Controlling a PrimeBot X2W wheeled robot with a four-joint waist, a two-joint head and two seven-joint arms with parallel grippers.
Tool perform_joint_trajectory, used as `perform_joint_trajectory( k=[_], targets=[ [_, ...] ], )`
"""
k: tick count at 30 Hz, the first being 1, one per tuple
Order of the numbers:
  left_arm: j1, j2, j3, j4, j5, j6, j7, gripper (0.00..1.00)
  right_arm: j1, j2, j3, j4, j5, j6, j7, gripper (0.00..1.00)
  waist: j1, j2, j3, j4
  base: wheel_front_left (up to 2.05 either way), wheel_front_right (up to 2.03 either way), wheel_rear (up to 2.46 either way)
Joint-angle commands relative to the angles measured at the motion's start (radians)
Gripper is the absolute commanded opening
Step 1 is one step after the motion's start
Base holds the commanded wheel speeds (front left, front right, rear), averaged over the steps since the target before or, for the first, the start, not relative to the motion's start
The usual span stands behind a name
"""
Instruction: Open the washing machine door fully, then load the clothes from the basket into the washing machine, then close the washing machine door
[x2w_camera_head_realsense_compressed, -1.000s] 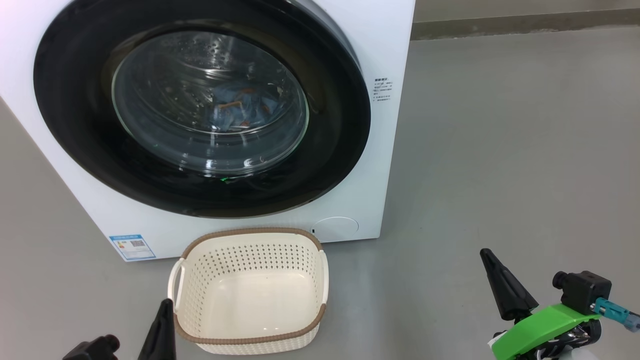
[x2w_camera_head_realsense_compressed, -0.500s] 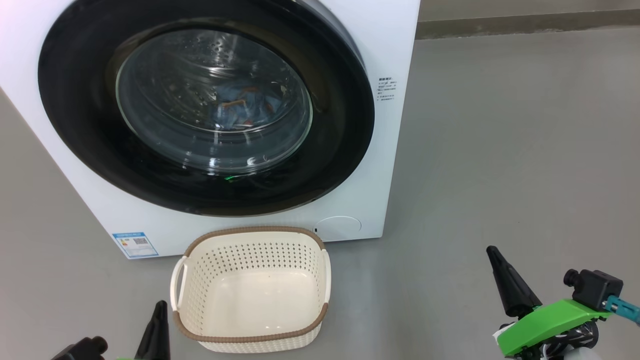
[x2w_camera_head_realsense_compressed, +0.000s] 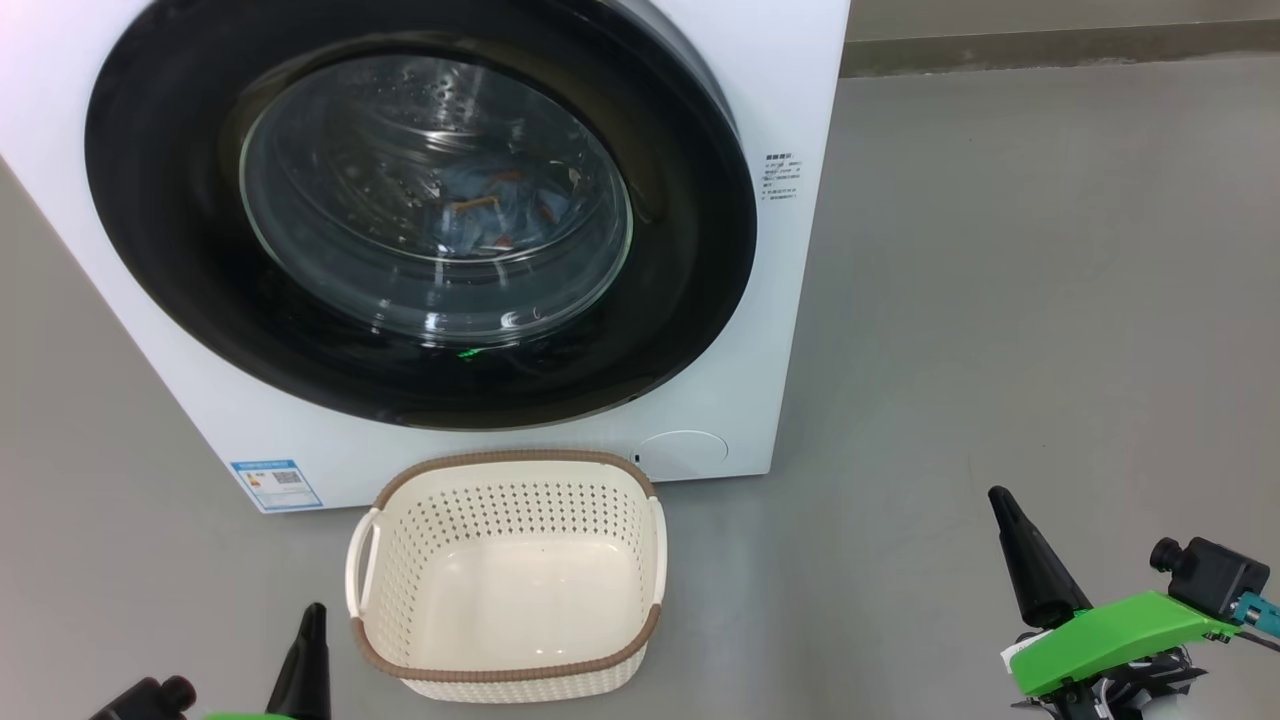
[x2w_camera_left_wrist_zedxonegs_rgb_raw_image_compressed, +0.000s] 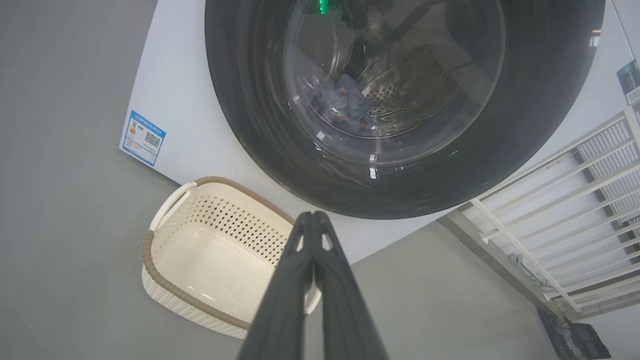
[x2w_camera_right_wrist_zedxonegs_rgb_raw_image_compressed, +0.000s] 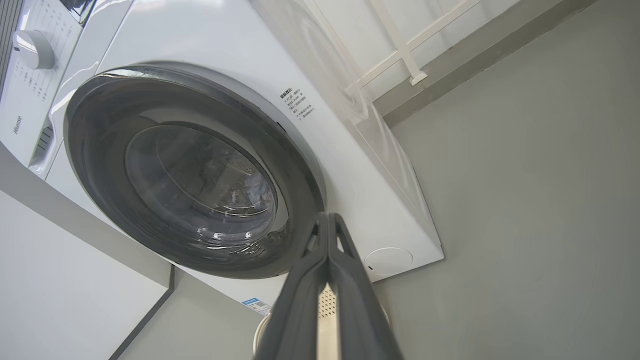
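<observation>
- Behind the bulging clear glass of the washing machine door (x2w_camera_head_realsense_compressed: 430, 200), the clothes (x2w_camera_head_realsense_compressed: 495, 212) lie as a soft blue heap with orange print, low in the perforated steel drum (x2w_camera_left_wrist_zedxonegs_rgb_raw_image_compressed: 385, 95).
- Your basket (x2w_camera_head_realsense_compressed: 515, 462) stands with nothing in it on the floor (x2w_camera_head_realsense_compressed: 1000, 300), just in front of the washing machine (x2w_camera_head_realsense_compressed: 790, 300). With the door lying against the front, the job looks all but finished.
- Your left pincer (x2w_camera_left_wrist_zedxonegs_rgb_raw_image_compressed: 312, 216) is pressed together on nothing, and so is your right pincer (x2w_camera_right_wrist_zedxonegs_rgb_raw_image_compressed: 327, 216). Both are apart from the machine.
- Mind the latch: you cannot tell from these views whether it has caught. A door that is only resting could swing out again.
- Mind the left pincer too, low down just beside the basket's side handle (x2w_camera_head_realsense_compressed: 362, 560). Light plastic on a smooth grey floor would likely skid or tip at a knock.
- The door's wide black rim is glossy and full of reflections, so judging its true edge is harder than it looks.
- The basket has cream perforated walls, rounded corners and a brown woven-look rim.
</observation>
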Motion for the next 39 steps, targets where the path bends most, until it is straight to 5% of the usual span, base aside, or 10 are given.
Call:
perform_joint_trajectory(
  k=[1,39],
  targets=[
    [-0.051,0.008,0.022,-0.017,-0.024,-0.008,0.006,0.0,-0.018,-0.003,-0.006,-0.029,0.032,0.0,0.008,0.0,-0.0001,0.0,0.0,0.001,0.0,0.0,0.0],
    [-0.087,0.007,0.084,-0.002,-0.362,-0.016,0.107,0.0,-0.008,0.06,-0.103,-0.04,0.35,-0.001,0.113,0.0,-0.0001,0.0,0.005,0.025,0.0,0.0,0.0]
  ],
)
